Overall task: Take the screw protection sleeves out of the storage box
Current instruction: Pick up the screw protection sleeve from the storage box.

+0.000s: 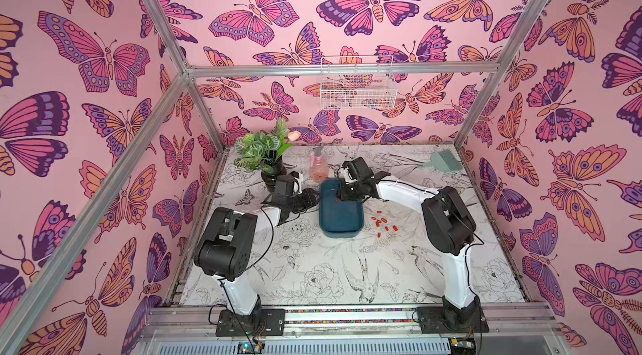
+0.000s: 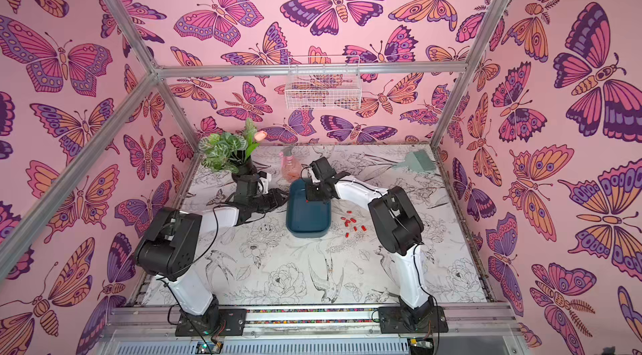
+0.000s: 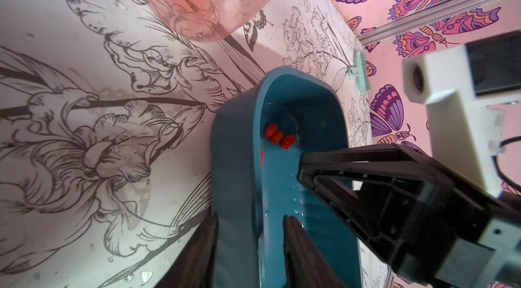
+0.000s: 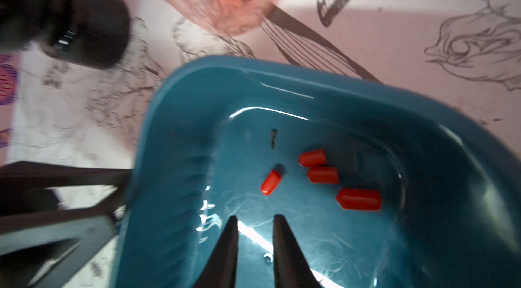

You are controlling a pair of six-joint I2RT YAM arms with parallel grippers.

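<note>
The teal storage box sits mid-table. Several red screw protection sleeves lie on its floor near a corner; three of them show in the left wrist view. Several more sleeves lie on the table just right of the box. My left gripper is part open over the box's left wall, one finger outside and one inside. My right gripper hangs inside the box, slightly open and empty, a short way from the sleeves.
A pink spray bottle stands just behind the box. A plant in a dark vase is at the back left, close to my left arm. A green brush lies back right. A white wire basket hangs on the wall.
</note>
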